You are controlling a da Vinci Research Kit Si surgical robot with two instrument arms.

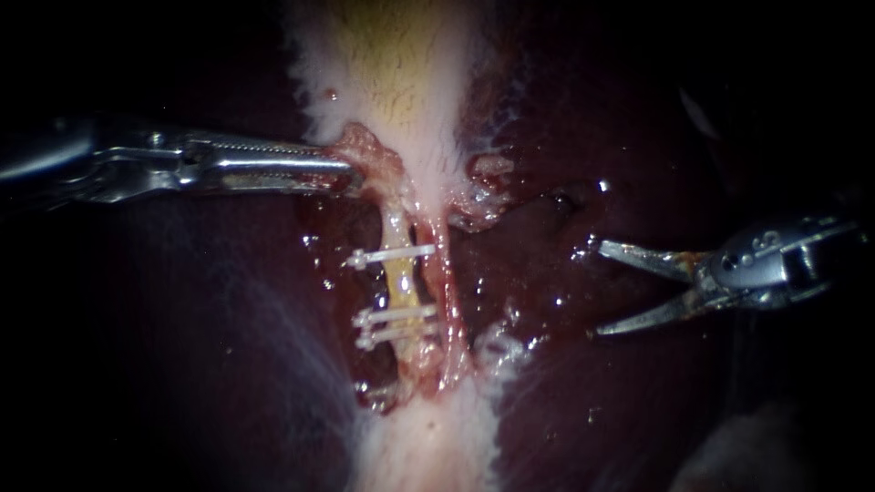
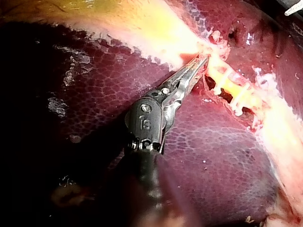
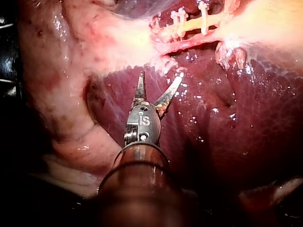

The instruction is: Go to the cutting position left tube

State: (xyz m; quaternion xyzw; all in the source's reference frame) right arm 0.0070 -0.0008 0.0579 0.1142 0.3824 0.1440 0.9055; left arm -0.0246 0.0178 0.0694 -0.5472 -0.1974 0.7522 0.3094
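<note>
Left tube [image 1: 401, 288], pale yellow, ran down the middle of the endoscope view, close beside the redder right tube [image 1: 448, 290]. It carried an upper clip [image 1: 390, 257] and a lower pair of clips [image 1: 394, 317]; the bare stretch between them was judged to be the cutting site. Above, the tubes joined the pale gallbladder [image 1: 392, 73]; dark liver [image 1: 583, 401] lay on both sides.

The left instrument [image 1: 346, 175] had its jaws clamped on pink tissue [image 1: 369, 150] at the gallbladder's lower end, apparently holding the tubes taut. The left wrist view showed the same grip [image 2: 201, 62].

The right instrument [image 1: 600, 288] stood well apart from the tubes over the liver, its two blades spread wide with nothing between them, as its wrist view confirmed [image 3: 161, 78].

To do the step well, the blades should probably stay spread and travel across to the bare stretch, meeting the left tube squarely. Because the right tube lay on the nearer side, the likely hazard was catching it or a clip. Both blade tips should straddle the left tube alone.
</note>
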